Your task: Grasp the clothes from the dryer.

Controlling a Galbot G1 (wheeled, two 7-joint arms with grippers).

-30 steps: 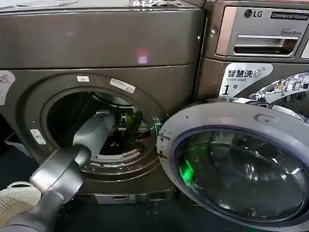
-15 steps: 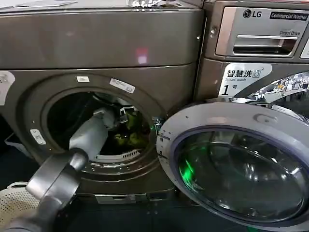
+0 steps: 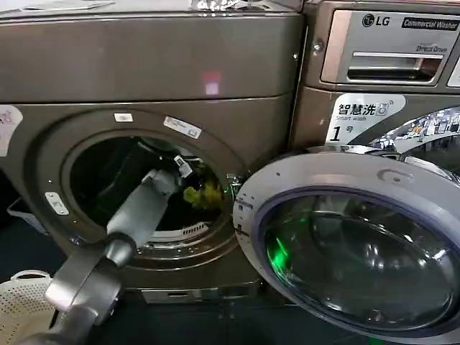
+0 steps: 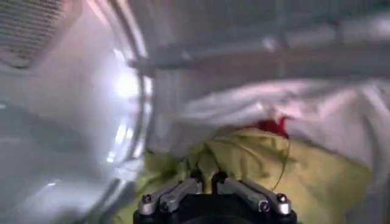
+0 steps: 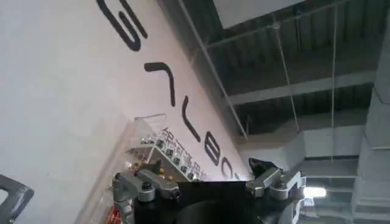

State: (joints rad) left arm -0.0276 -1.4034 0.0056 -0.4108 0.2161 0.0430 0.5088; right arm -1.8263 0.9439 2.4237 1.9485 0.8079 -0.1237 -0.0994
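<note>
1. The silver machine at the upper right of the head view reads "LG", "Commercial Washer" and "Direct Drive" on its panel.
2. A white label below that panel carries Chinese characters, "Smart wash" and a large "1".
3. The dryer fills the left and centre of the head view, bronze-brown, with small white stickers around its round opening; their print is too small to read.
4. Its glass door stands swung open at the lower right of the frame, a green glint on the glass.
5. In the right wrist view, a pale wall bears large dark letters, only partly legible.
6. The left tool is inside the drum, its fingers pinched together on the lime-green fabric of the clothes; white and red cloth lies just behind the green.
7. In the head view the left arm reaches from the lower left into the opening, and the clothes show as a yellow-green bunch at the tool's tip, centre of the frame.
8. Against 0.5 s ago, the green bunch sits higher and nearer the door rim, lifted off the drum floor, and the arm's elbow has shifted slightly right.
9. The right tool points up toward the wall and ceiling, fingers spread apart and holding nothing.
10. A white mesh basket sits at the lower left corner.
</note>
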